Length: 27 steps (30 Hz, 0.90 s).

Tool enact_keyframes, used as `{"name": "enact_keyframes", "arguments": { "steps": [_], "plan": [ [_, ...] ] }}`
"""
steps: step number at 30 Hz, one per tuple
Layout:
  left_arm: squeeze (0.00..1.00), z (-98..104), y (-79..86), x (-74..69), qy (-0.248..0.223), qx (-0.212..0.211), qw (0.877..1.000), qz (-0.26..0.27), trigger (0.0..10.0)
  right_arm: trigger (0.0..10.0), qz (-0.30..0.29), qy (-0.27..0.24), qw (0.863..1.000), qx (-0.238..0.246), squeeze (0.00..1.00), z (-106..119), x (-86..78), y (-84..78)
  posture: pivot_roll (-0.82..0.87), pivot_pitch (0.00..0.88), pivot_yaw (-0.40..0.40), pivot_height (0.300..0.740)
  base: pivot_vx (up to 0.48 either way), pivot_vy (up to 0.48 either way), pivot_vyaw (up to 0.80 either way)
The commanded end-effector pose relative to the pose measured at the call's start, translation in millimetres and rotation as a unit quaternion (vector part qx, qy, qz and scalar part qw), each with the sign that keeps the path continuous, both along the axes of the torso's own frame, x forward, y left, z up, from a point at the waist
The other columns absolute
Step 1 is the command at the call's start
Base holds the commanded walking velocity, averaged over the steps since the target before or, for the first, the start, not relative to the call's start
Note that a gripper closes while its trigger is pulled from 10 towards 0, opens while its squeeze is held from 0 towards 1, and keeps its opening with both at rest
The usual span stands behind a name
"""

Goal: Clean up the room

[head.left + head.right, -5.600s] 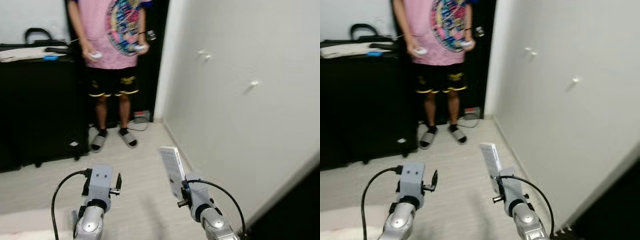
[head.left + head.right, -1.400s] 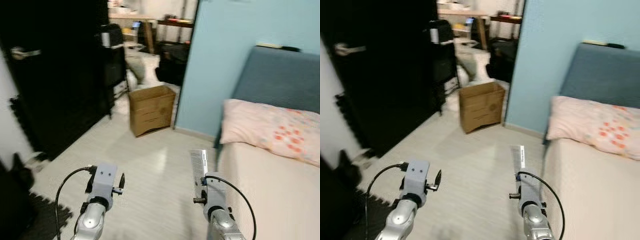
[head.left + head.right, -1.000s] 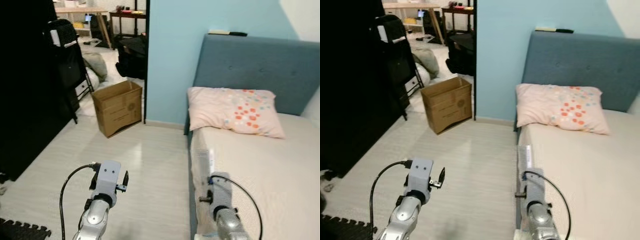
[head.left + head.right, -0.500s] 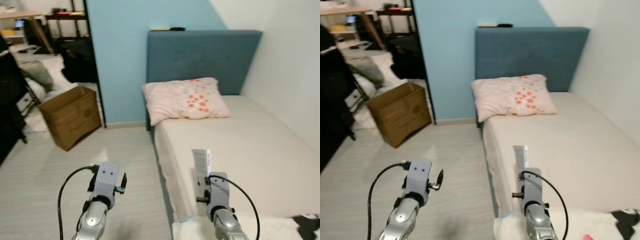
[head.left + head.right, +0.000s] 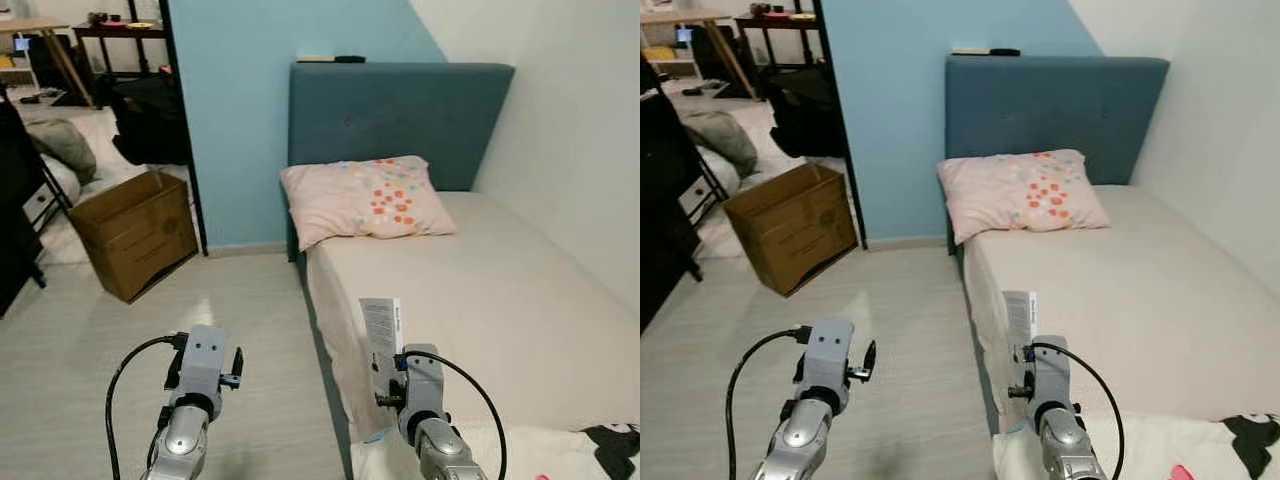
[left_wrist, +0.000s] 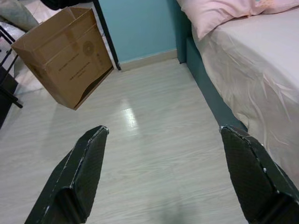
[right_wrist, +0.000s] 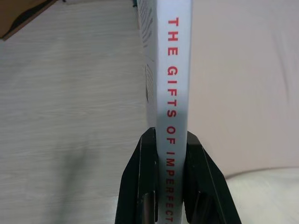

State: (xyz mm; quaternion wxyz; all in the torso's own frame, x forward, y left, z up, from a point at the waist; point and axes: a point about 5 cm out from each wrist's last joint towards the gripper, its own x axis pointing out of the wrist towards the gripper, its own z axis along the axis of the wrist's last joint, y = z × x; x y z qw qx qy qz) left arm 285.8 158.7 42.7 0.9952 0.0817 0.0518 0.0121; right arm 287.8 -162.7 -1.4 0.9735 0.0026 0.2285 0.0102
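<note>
Right gripper (image 7: 166, 140) is clamping a white book (image 7: 173, 70) by its spine, upright over the near edge of the bed (image 5: 500, 290). Left gripper (image 6: 161, 163) is hanging wide and empty beside the bed. Risk: the thin book is pivoting or slipping out of that narrow pinch while walking.

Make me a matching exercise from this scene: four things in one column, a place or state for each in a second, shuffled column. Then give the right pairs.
Things:
1. white book
2. cardboard box
3. pink pillow
4. left gripper

Places or states:
A. lies at the head of the bed, against the blue headboard
B. jaws wide open over bare floor
C. clamped by its spine in the right gripper
D. stands open on the floor beside the blue wall

Pairs: 1-C, 2-D, 3-A, 4-B
</note>
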Motion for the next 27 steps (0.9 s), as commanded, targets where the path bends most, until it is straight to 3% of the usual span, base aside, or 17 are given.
{"name": "enact_keyframes", "arguments": {
  "steps": [1, 8, 27],
  "plan": [
    [0.0, -3.2, -0.5, -0.4, 0.011, -0.001, 1.0, 0.002, 10.0, 10.0, 0.002, -0.025, 1.0, 0.009, 0.0, 9.4, 7.6, 2.8, 0.0, 0.035, -0.044, 0.74, 0.0, 0.0, 0.0],
    [0.0, 1.2, -3.9, 0.4, -0.004, -0.014, 1.0, -0.013, 10.0, 10.0, 0.011, -0.027, 1.0, 0.011, 0.0, 9.8, 7.9, 4.4, 0.0, 0.032, -0.043, 0.74, 0.107, 0.0, 0.0],
    [0.0, 2.2, -2.7, -1.7, -0.012, -0.015, 1.0, -0.02, 10.0, 10.0, 0.015, -0.025, 0.999, 0.015, 0.0, 8.5, 6.7, 5.9, 0.01, 0.034, -0.04, 0.74, 0.349, 0.0, 0.0]
  ]
}}
